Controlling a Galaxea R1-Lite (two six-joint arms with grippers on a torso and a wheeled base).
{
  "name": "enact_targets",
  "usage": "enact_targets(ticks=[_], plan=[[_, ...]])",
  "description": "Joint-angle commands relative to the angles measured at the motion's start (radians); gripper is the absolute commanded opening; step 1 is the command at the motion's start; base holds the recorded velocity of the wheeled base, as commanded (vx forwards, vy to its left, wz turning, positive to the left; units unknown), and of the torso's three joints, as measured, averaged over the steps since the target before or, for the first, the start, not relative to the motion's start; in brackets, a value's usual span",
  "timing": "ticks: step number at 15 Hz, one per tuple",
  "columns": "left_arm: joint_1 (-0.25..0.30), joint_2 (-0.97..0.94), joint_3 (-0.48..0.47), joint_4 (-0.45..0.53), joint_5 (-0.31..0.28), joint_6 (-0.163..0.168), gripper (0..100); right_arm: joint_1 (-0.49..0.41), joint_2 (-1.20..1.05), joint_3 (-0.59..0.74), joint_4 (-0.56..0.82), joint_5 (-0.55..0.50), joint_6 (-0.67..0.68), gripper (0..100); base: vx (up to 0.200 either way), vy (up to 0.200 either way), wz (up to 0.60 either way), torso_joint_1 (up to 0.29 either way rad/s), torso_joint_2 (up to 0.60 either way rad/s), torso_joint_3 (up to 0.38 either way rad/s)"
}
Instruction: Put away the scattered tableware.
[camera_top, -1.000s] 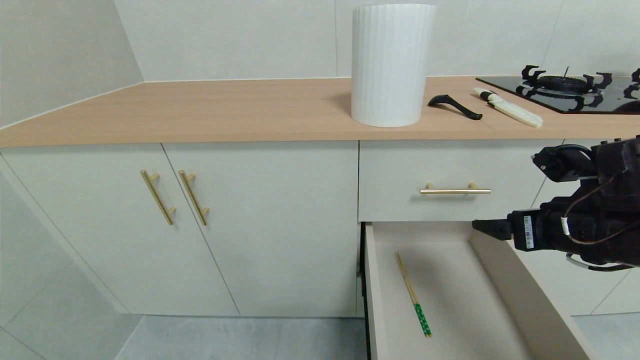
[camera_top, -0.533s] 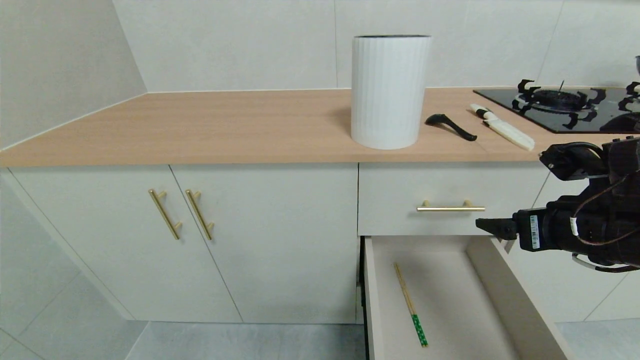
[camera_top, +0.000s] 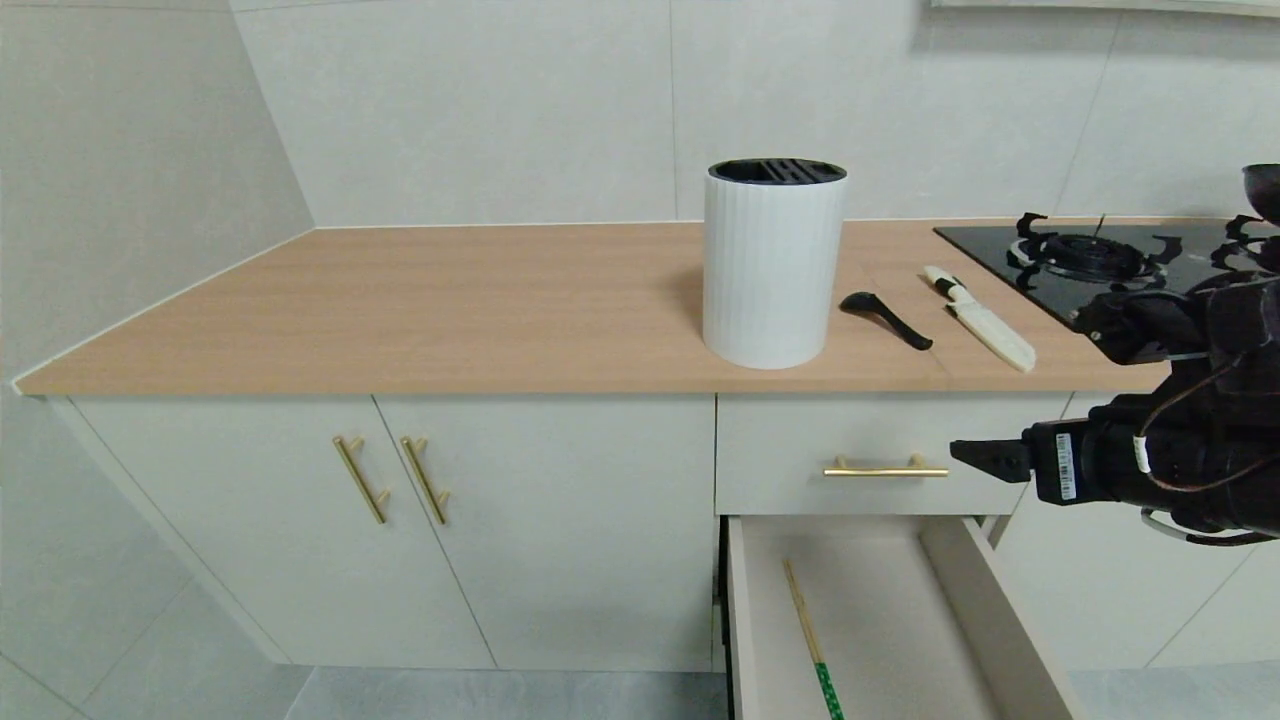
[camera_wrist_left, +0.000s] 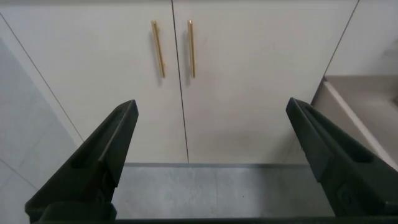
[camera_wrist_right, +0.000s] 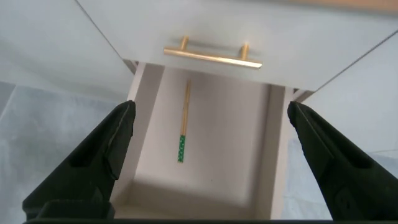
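Matte black right arm (camera_top: 1180, 450): blocky housings, white barcode sticker (camera_top: 1062, 465), thin brown cables (camera_top: 1190, 385), white tag (camera_top: 1138, 453). Left gripper (camera_wrist_left: 210, 106), right gripper (camera_wrist_right: 209, 107): black tapered wedge fingers.

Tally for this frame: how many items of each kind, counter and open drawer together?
Chopsticks, one pair, in the open drawer: 1
Black spoon on the counter: 1
Knife on the counter: 1
White utensil holder on the counter: 1
Total: 4
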Motion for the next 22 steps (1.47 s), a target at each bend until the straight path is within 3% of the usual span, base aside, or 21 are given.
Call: enact_targets(ticks=[1,7,11,13,18,22], plan=[[0.000,0.000,0.000,0.000,0.000,0.000,100,0.000,0.008,0.000,-0.001,-0.001,0.000,100,0.000,0.000,0.00,0.193,-0.49,-0.286],[0.000,0.000,0.000,0.000,0.000,0.000,100,0.000,0.011,0.011,-0.007,0.001,-0.020,100,0.000,0.000,0.00,0.203,-0.48,-0.277],[0.000,0.000,0.000,0.000,0.000,0.000,100,-0.027,0.016,-0.005,-0.022,0.002,-0.080,100,0.000,0.000,0.00,0.051,-0.11,-0.064],[0.000,0.000,0.000,0.000,0.000,0.000,100,-0.101,0.113,-0.172,-0.054,0.027,-0.118,100,0.000,0.000,0.00,0.000,0.00,0.000],[0.000,0.000,0.000,0.000,0.000,0.000,100,-0.171,0.390,-0.488,-0.071,0.186,-0.149,100,0.000,0.000,0.00,0.000,0.00,0.000],[0.000,0.000,0.000,0.000,0.000,0.000,100,-0.217,0.556,-0.502,-0.188,0.374,-0.157,100,0.000,0.000,0.00,0.000,0.00,0.000]])
